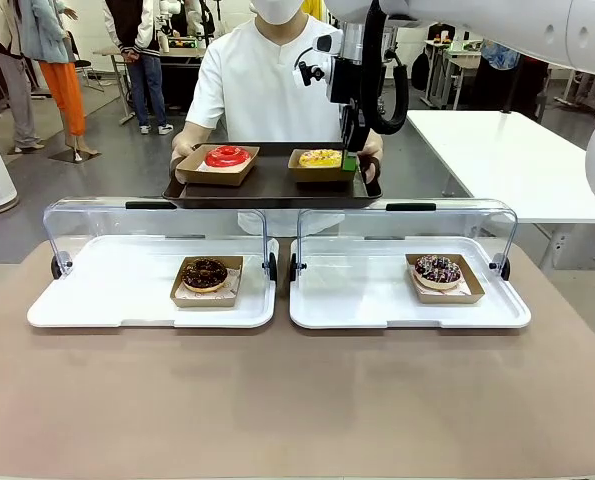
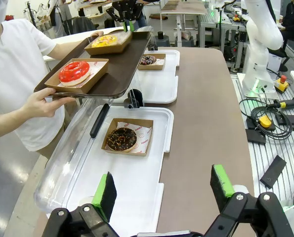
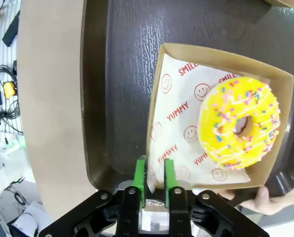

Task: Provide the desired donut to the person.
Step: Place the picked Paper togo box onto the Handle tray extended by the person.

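The person [image 1: 262, 70] in a white shirt stands at the far side holding a dark brown tray [image 1: 267, 192] in both hands. On it sit a red donut [image 1: 227, 155] and a yellow sprinkled donut [image 3: 238, 122], each in a cardboard box. My right gripper [image 3: 154, 180] is at the yellow donut's box [image 3: 159, 64], its green pads either side of the near wall, slightly parted, with the box resting on the tray. My left gripper [image 2: 164, 190] hangs open and holds nothing above the near end of the left white tray [image 2: 137, 190].
Two white trays [image 1: 107, 300] with raised clear lids lie on the brown table. One holds a chocolate donut [image 1: 205, 273], the other a dark sprinkled donut [image 1: 437, 269]. The person's fingers [image 3: 270, 202] curl under the brown tray's edge.
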